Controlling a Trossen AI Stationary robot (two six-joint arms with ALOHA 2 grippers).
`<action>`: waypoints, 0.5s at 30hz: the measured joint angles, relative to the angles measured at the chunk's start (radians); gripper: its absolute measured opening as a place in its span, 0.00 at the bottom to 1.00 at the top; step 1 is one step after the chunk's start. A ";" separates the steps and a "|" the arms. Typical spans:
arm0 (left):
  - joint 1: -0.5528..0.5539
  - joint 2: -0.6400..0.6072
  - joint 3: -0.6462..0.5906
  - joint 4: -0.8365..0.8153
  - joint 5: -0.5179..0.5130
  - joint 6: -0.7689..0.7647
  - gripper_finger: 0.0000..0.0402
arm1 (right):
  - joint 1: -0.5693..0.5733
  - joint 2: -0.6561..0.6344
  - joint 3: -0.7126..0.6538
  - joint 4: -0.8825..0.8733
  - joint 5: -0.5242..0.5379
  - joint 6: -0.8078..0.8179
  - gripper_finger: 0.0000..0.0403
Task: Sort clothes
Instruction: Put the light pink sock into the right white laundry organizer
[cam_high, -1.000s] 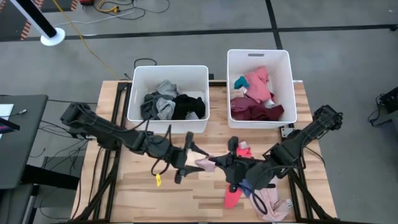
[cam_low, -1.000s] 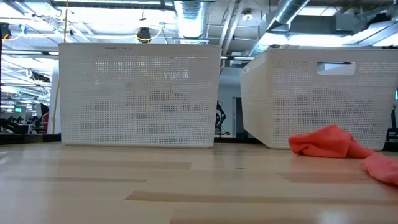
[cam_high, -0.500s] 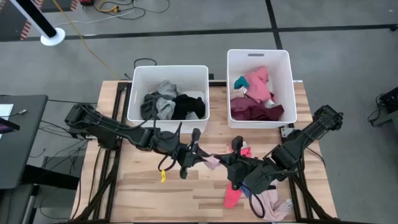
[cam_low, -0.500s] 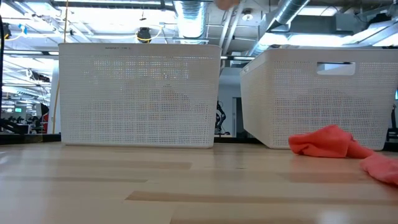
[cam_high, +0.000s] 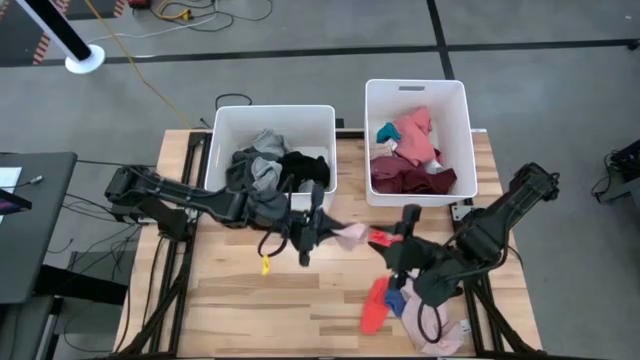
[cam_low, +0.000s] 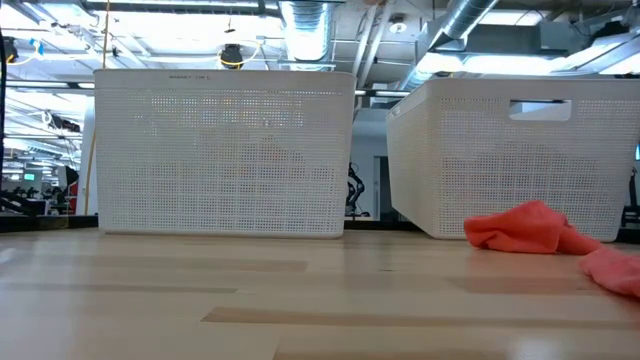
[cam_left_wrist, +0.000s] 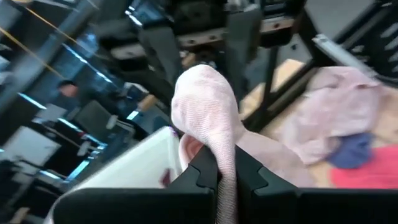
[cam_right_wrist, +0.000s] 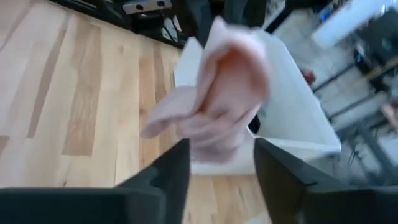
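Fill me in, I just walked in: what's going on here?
The robot is sorting small garments into two white plastic bins. The left gripper is shut on a pale pink fabric garment above the wooden table. The right gripper stands open beside it. More clothes lie in front.

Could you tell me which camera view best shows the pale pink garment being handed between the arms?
The left wrist view: the pale pink garment fills the middle, pinched in the left pincer. The right wrist view shows it blurred, the high view shows it small, and the low view misses it.
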 joint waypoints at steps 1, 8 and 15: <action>0.012 0.000 0.000 0.016 0.000 0.016 0.00 | 0.000 -0.007 0.000 -0.027 0.000 0.046 0.50; 0.126 0.000 0.000 0.156 0.052 0.067 0.00 | 0.012 -0.016 0.000 -0.198 -0.004 0.329 0.62; 0.259 0.003 0.000 0.272 0.231 -0.060 0.00 | 0.023 0.029 -0.001 -0.301 -0.049 0.584 0.58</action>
